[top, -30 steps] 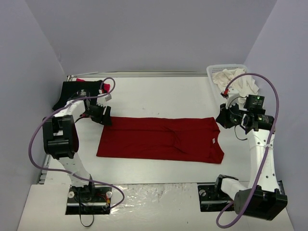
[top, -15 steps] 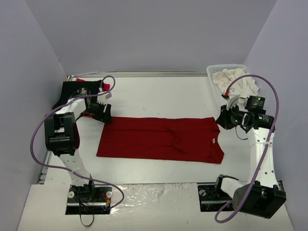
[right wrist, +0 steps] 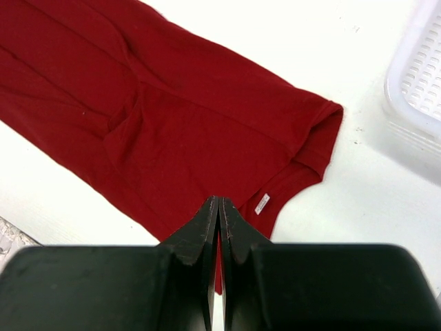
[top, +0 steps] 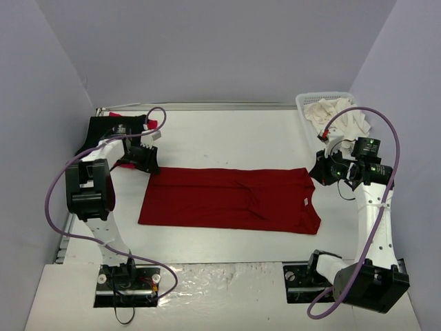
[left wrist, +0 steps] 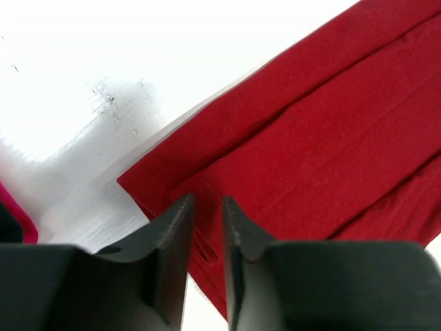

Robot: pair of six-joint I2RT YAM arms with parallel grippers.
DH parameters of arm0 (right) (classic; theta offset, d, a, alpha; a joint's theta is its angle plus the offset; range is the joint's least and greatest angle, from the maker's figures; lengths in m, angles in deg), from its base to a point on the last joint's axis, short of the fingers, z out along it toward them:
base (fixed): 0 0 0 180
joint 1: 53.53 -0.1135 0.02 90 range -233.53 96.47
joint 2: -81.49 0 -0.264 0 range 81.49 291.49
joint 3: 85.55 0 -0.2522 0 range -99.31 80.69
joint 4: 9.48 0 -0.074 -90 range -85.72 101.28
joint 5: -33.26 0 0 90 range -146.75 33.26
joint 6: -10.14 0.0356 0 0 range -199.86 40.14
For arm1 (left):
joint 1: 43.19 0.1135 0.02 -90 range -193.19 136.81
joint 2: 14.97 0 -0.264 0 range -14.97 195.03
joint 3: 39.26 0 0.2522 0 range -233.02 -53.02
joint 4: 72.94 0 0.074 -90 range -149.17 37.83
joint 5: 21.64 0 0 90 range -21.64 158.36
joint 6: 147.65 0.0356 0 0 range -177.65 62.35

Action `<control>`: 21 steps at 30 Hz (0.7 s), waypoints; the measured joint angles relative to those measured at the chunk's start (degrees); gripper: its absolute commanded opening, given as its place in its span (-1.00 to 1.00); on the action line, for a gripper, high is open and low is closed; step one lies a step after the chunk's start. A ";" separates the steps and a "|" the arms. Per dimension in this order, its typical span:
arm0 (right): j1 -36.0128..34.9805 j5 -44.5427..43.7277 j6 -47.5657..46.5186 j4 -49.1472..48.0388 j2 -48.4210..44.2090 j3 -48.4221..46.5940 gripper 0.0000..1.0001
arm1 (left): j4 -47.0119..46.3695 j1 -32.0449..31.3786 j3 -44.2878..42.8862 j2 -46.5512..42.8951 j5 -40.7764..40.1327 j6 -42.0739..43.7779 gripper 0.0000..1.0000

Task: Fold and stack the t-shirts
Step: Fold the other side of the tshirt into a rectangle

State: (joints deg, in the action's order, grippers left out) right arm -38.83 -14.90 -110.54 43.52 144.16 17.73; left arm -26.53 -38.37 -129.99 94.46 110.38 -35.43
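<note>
A dark red t-shirt (top: 231, 198) lies flat across the table, folded into a long band, its white neck label (top: 304, 201) at the right end. My left gripper (top: 149, 164) hovers over the shirt's far left corner (left wrist: 148, 186). Its jaws stand a narrow gap apart with nothing between them (left wrist: 207, 205). My right gripper (top: 318, 171) is shut and empty above the shirt's neck end (right wrist: 219, 201), with the label (right wrist: 262, 203) just right of the fingertips. A black t-shirt (top: 109, 130) with a bright red one (top: 153, 125) beside it lies at the back left.
A white lattice basket (top: 303, 103) holding cream-white shirts (top: 337, 117) stands at the back right; its corner shows in the right wrist view (right wrist: 417, 83). Grey walls close in the table on three sides. Crinkled plastic (top: 220, 272) covers the near edge between the arm bases.
My left gripper has shifted slightly back and to the right over the shirt's far left corner. The right arm and the shirt have hardly moved.
</note>
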 measured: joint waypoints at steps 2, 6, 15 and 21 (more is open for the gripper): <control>0.04 0.00 -0.02 0.02 0.00 0.00 -1.00 | 0.00 -0.15 -0.09 0.00 0.28 0.11 -0.69; 0.33 0.02 -0.04 0.00 0.00 0.00 -1.00 | 0.11 -0.35 -0.11 0.00 0.87 0.17 -0.69; 0.59 0.11 -0.42 0.00 0.00 0.00 -1.00 | 0.46 -0.37 -0.11 0.00 1.20 1.01 -0.18; 0.70 0.28 -0.50 0.02 0.00 0.00 -1.00 | 0.48 -0.39 -0.11 0.00 1.03 1.11 -0.33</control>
State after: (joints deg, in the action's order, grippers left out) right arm -38.13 -14.62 -111.04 43.55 144.16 17.73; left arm -26.05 -38.77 -130.10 94.46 111.41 -34.32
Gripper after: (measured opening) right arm 0.001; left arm 0.376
